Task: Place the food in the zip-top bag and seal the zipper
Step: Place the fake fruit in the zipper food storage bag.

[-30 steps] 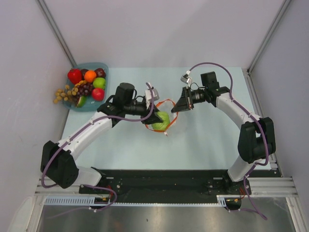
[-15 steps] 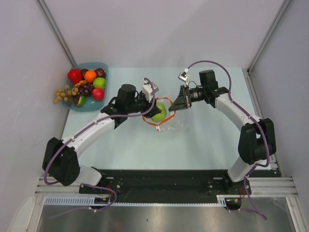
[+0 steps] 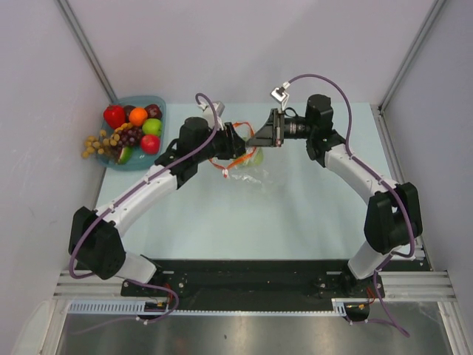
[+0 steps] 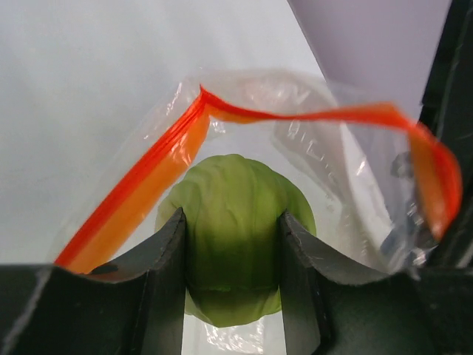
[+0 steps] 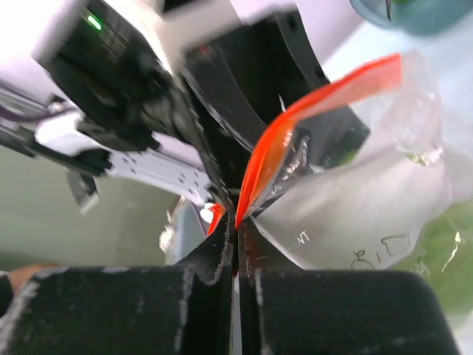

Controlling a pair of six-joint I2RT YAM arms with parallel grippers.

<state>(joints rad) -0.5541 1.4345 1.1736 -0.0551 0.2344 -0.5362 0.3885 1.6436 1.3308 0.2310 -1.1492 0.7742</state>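
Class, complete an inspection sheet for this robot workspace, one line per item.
Surface: pale blue table.
Job's things: green vegetable in the open mouth of the zip-top bag, zipper unsealed; fruit in the teal tray.
Clutter: nothing seen.
Grippers: left gripper shut on the green vegetable; right gripper pinches the zipper.
Cables: purple cables loop over both arms.
Surroundings: pale walls, metal frame posts.

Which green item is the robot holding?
The green vegetable gripped by the left pincer, inside the zip-top bag's open mouth. The green apple lies away in the blue tray.
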